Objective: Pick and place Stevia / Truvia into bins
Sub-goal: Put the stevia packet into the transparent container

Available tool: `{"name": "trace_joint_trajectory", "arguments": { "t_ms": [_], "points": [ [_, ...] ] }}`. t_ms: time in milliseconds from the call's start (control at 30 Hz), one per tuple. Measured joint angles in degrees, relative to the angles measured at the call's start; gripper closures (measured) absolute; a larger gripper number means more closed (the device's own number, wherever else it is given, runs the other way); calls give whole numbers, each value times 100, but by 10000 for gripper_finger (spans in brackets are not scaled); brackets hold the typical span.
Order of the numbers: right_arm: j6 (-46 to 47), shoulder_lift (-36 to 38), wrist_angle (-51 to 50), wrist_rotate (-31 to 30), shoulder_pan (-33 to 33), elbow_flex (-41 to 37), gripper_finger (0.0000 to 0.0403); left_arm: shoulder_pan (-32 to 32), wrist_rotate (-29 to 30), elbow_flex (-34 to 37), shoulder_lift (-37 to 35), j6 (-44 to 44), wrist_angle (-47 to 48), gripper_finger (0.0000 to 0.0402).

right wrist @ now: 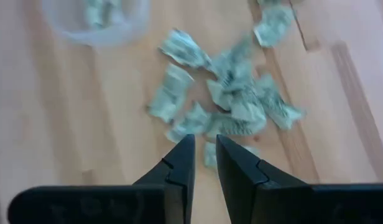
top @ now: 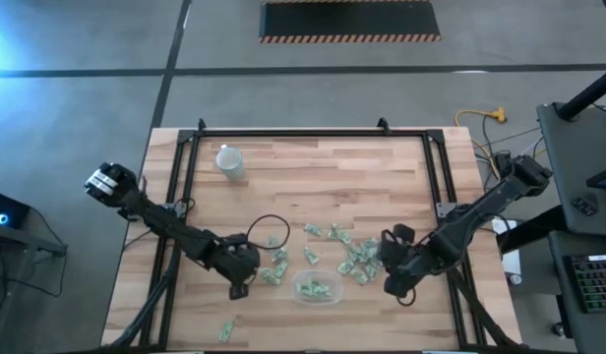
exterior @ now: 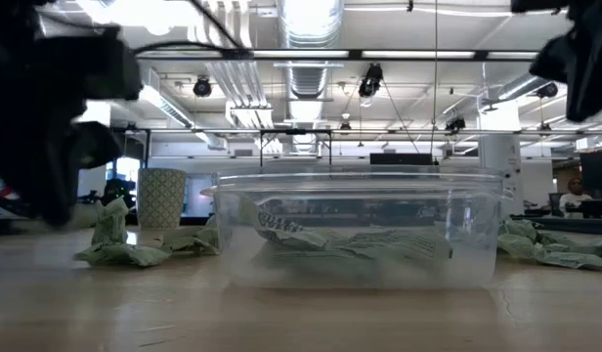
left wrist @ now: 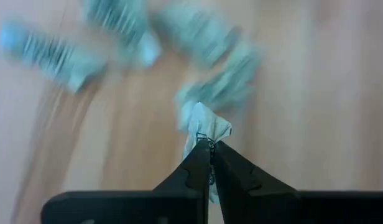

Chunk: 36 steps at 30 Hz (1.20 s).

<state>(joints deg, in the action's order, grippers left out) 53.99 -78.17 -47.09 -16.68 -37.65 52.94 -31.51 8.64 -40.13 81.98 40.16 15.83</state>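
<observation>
A: From above, what's on the table point(top: 401, 167)?

B: A clear bin point(top: 317, 288) near the front edge holds a few sachets. More sachets point(top: 347, 251) lie scattered beside it, mostly toward the right arm, some to its left, and one lone sachet point(top: 225, 331) sits at the front left. A white cup point(top: 229, 160) stands well apart at the back left. The left gripper point(top: 238, 291) is low, just left of the bin; the right gripper point(top: 393, 287) is just right of it.

A: And level with the table?

B: The bin point(exterior: 358, 230) fills the middle, with crumpled sachets point(exterior: 350, 242) inside. Loose ones lie on both sides, and the cup point(exterior: 161, 198) stands behind on the left.

A: Left wrist?

B: The fingers point(left wrist: 193, 176) are pressed together, pinching a sachet point(left wrist: 204, 127) at the tips. Other sachets lie blurred beyond.

A: Right wrist?

B: The fingers point(right wrist: 181, 162) stand slightly apart with nothing between them, above the near edge of a sachet cluster point(right wrist: 232, 99). The bin point(right wrist: 95, 22) lies beyond.
</observation>
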Motion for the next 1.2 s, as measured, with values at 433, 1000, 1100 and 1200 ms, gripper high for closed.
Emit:
{"name": "trace_joint_trajectory", "arguments": {
  "t_ms": [433, 1000, 1100, 1200],
  "points": [
    [587, -185, 304, 41, -9, -704, 346, 40, 331, -565, 253, -958, -2148, 401],
    [893, -160, 291, 149, -12, -936, 284, 592, 198, -1235, 1632, -1414, -2883, 401],
    [1020, -160, 342, 178, -13, -1013, 275, 627, 19, -1304, 1787, -1429, -2837, 392],
    [1045, -160, 586, 224, -13, -1121, 265, 630, -70, -1379, 1829, -1510, -2848, 366]
  ]
}}
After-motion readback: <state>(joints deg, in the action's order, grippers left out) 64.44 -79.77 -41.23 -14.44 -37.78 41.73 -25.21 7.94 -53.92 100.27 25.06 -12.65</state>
